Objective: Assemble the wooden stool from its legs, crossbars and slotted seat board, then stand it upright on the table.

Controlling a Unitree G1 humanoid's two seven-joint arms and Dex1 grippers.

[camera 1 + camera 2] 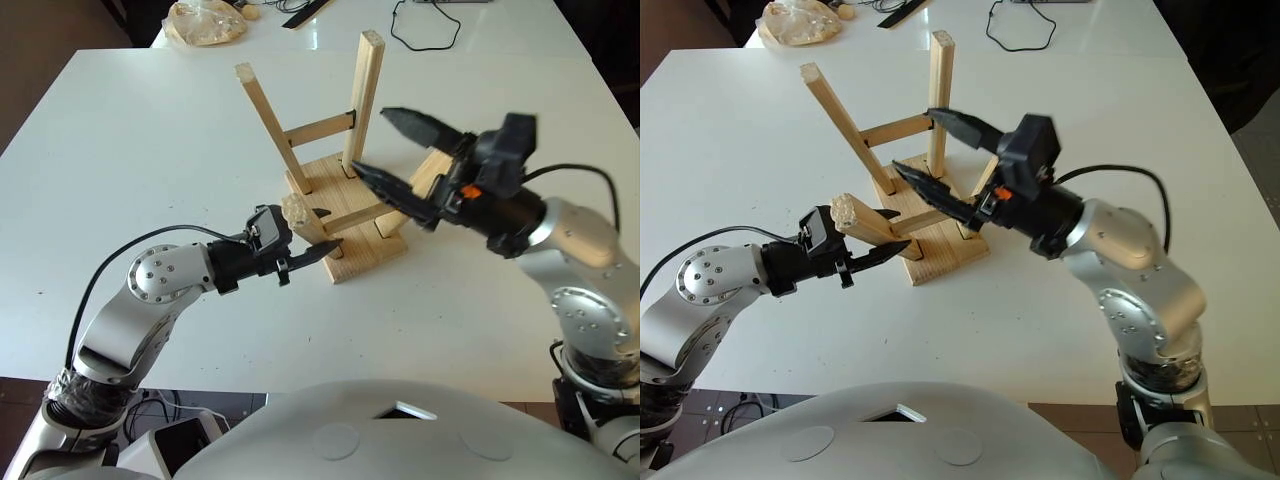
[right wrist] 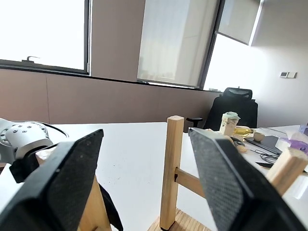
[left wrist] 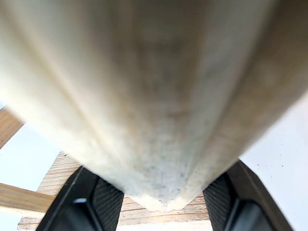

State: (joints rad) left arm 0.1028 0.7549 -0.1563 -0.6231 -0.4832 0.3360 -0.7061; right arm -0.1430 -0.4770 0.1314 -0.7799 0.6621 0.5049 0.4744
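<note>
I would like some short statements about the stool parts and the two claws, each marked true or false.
1. The seat board lies flat on the table. True.
2. The right claw is shut on a crossbar. False: it is open and holds nothing.
3. The left claw grips a wooden leg. True.
4. The stool stands upright on its legs. False: it is upside down, with two legs pointing up from the board.
5. A crossbar joins those two legs. True.
</note>
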